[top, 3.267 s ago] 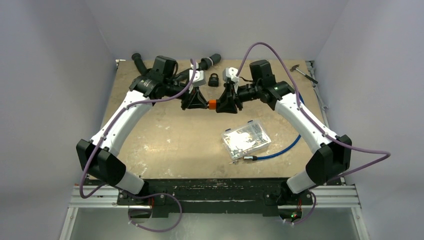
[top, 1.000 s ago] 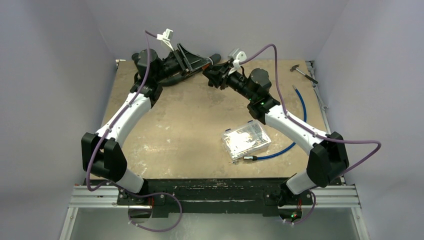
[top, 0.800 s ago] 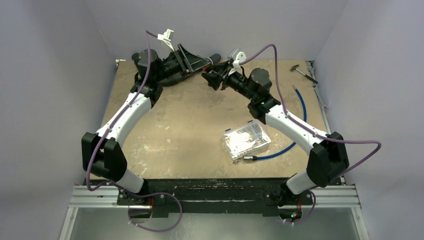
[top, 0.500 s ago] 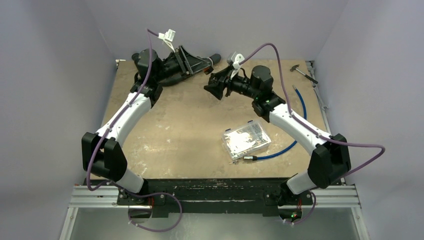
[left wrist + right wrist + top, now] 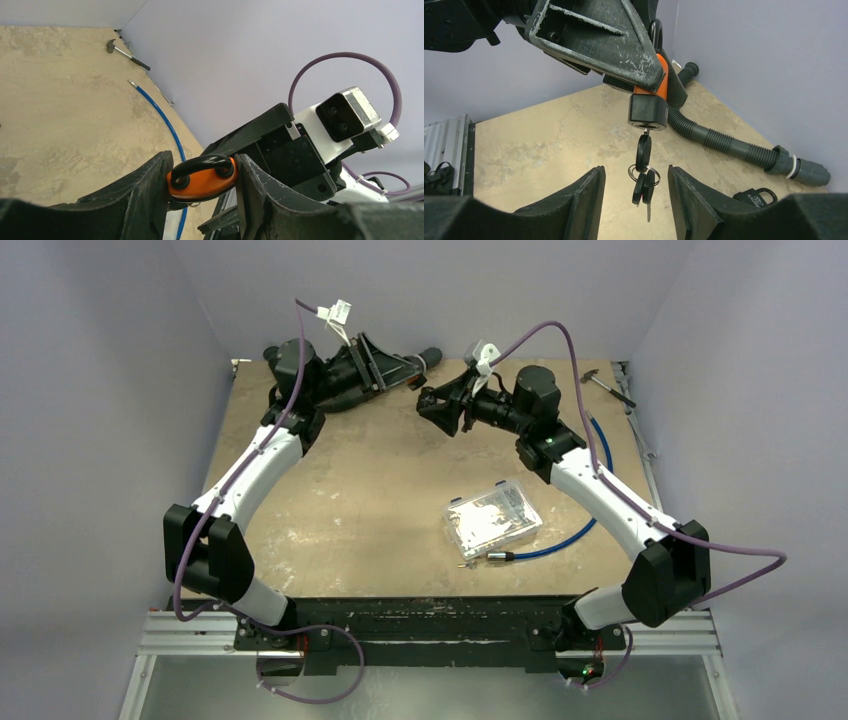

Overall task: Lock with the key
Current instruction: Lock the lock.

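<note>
From above, we are holding the left gripper [image 5: 388,364] raised over the table's [image 5: 330,500] far edge, with the right gripper [image 5: 440,412] facing it, apart.

At the left wrist, the jaws are clamping the orange padlock [image 5: 202,178].

At the right wrist, the jaws are gaping wide, empty. The key [image 5: 643,150] is sitting in the keyhole, with 2 spares [image 5: 646,192] dangling. We are judging that key light and rigid, best pinched by its head.

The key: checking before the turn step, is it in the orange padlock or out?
In. The key is seated in the underside of the orange padlock, with its ring and spare keys dangling below.
</note>
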`<move>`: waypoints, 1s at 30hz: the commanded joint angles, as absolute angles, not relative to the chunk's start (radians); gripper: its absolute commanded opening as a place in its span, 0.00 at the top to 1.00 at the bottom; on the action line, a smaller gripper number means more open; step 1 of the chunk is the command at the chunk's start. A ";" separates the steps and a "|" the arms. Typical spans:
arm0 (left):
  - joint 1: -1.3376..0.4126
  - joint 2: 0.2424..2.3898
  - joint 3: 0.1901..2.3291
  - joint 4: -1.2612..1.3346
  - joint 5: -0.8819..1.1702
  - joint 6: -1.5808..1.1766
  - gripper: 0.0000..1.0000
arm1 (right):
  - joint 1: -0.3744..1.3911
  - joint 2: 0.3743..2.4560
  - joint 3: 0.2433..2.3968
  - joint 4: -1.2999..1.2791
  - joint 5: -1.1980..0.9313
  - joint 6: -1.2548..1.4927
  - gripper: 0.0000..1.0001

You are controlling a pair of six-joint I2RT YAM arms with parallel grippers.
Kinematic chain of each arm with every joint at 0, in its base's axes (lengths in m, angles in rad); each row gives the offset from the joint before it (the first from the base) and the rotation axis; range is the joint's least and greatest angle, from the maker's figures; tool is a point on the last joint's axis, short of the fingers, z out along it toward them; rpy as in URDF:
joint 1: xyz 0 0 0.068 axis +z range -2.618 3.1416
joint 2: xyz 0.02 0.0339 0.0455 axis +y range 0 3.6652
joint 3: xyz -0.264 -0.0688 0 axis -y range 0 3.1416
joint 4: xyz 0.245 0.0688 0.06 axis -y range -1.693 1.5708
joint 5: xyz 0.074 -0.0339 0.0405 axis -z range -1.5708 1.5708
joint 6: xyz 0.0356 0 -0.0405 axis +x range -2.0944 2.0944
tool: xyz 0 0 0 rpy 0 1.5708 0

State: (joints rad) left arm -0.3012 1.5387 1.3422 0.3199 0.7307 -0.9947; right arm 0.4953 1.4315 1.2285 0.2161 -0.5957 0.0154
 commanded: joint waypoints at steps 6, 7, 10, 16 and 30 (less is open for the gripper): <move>-0.298 1.488 1.327 0.367 0.729 -0.964 1.00 | 0.497 1.421 1.295 0.220 -0.533 -0.073 0.51; -0.298 1.487 1.327 0.367 0.728 -0.963 1.00 | 0.498 1.421 1.295 0.222 -0.532 -0.078 0.52; -0.301 1.487 1.324 0.368 0.723 -0.964 1.00 | 0.502 1.424 1.300 0.219 -0.529 -0.093 0.58; -0.302 1.495 1.328 0.374 0.713 -0.968 1.00 | 0.510 1.428 1.299 0.197 -0.541 -0.122 0.71; -0.290 1.523 1.361 0.359 0.649 -0.972 1.00 | 0.535 1.411 1.265 0.190 -0.483 -0.141 1.00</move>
State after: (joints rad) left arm -0.3012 1.5375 1.3151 0.3103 0.7002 -0.9764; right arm 0.5243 1.4334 1.2579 0.1848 -0.5072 -0.1257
